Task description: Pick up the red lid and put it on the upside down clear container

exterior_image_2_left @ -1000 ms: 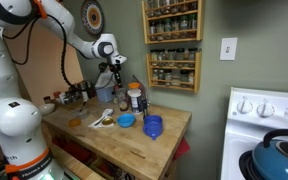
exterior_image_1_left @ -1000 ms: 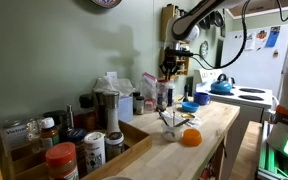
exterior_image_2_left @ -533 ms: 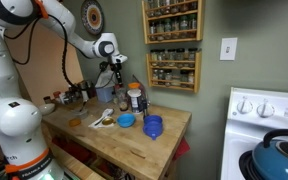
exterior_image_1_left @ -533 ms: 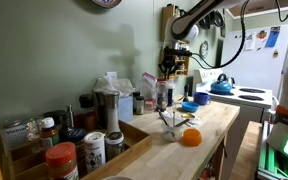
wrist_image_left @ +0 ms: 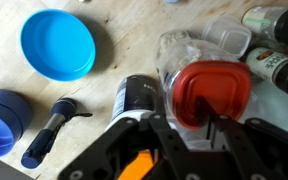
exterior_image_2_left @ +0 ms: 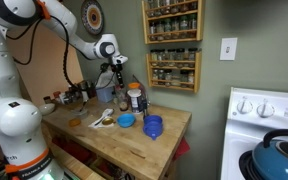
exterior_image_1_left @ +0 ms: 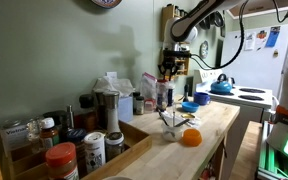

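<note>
As the wrist view looked straight down, the fingers (wrist_image_left: 162, 135) stood spread apart, one on either side of the left edge of the red lid (wrist_image_left: 212, 93), with nothing clamped between them. Whether their tips touched the lid's rim could not be made out, since the near edge lay partly behind them.

The red lid sat on top of the clear container (wrist_image_left: 176, 52), whose see-through wall showed around it on the far and left sides. Just beside the container, on its left, stood a white-topped bottle (wrist_image_left: 136, 97) with a mostly black label. Further left lay a black-handled tool (wrist_image_left: 50, 128), and past it a dark blue cup (wrist_image_left: 2, 120) at the picture's edge. A light blue bowl (wrist_image_left: 57, 45) rested well apart from the lid, up on the wooden table (wrist_image_left: 124, 35). Near the top right corner were a small clear tub (wrist_image_left: 230, 40) and two jars (wrist_image_left: 275, 66).

In both exterior views the arm reached down over the back of the table (exterior_image_2_left: 170, 124), the fingers (exterior_image_1_left: 168, 71) (exterior_image_2_left: 114, 70) hanging low above the cluster of bottles. A small orange (exterior_image_1_left: 190, 137) object lay near the table's front edge, and a blue kettle (exterior_image_1_left: 221, 85) stood on the stove beyond.
</note>
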